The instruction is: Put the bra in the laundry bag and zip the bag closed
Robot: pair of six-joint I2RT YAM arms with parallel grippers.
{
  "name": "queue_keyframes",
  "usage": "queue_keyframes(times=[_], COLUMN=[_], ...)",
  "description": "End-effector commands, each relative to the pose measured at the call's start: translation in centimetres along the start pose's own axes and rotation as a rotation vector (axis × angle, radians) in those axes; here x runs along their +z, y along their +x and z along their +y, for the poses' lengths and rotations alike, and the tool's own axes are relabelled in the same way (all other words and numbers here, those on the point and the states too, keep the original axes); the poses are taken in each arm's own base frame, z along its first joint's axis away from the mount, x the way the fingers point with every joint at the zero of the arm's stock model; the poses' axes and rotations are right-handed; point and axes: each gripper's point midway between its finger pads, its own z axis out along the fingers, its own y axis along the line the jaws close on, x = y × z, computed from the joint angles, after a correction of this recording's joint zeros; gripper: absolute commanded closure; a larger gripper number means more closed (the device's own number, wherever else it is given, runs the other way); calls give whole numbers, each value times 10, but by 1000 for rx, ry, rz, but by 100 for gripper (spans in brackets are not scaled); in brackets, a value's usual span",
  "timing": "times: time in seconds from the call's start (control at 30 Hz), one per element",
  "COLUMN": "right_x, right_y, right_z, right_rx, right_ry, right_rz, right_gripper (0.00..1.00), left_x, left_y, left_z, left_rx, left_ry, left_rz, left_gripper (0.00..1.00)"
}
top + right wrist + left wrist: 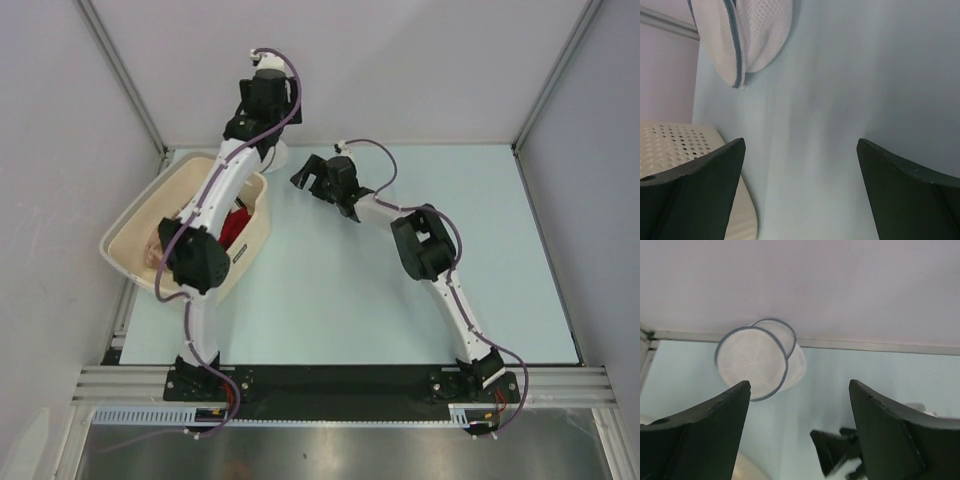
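Note:
The laundry bag is a round white mesh pouch with a dark rim, lying on the table by the back wall with its flap partly lifted. It also shows in the right wrist view and, mostly hidden under my left wrist, in the top view. A bit of the salmon-pink bra shows in the cream basket, partly hidden by my left arm. My left gripper is open and empty, held high above the table. My right gripper is open and empty, just right of the bag.
The cream plastic basket stands at the table's left edge under my left arm, with a bright red garment inside. Its perforated wall is close to my right gripper's left finger. The back wall is just behind the bag.

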Motion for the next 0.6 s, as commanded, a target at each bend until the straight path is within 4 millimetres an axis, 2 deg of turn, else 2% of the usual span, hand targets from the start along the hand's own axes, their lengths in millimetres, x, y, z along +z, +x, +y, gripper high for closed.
queue_keyframes(times=[0.0,0.03,0.07,0.1,0.13,0.17,0.2,0.23,0.3,0.43,0.57], right_x=[-49,-67,-76,-85,-105,-114,-123,-135,-144,-156,-168], right_y=[-73,-74,-70,-70,-67,-69,-72,-65,-62,-55,-60], right_z=[24,18,11,7,-1,-8,-7,-13,-15,-23,-20], right_rx=[48,53,57,60,68,79,76,75,54,91,100], right_ry=[17,38,59,61,81,92,85,101,102,99,80], right_rz=[-131,-98,-82,-75,-64,-64,-67,-53,-39,-11,-19], right_gripper=[0,0,1,0,0,0,0,0,0,0,0], left_x=[40,46,51,64,69,74,81,85,88,93,97], left_y=[11,17,22,38,45,50,58,61,63,72,109], left_z=[-32,-32,-29,-23,-23,-22,-23,-23,-28,-20,3], left_rx=[38,45,49,60,59,42,36,26,23,-43,-135], left_ry=[93,86,62,11,7,4,-10,-12,6,-20,-93], left_rz=[13,17,22,44,55,64,69,69,65,92,199], left_gripper=[14,15,13,11,11,11,11,11,12,14,19])
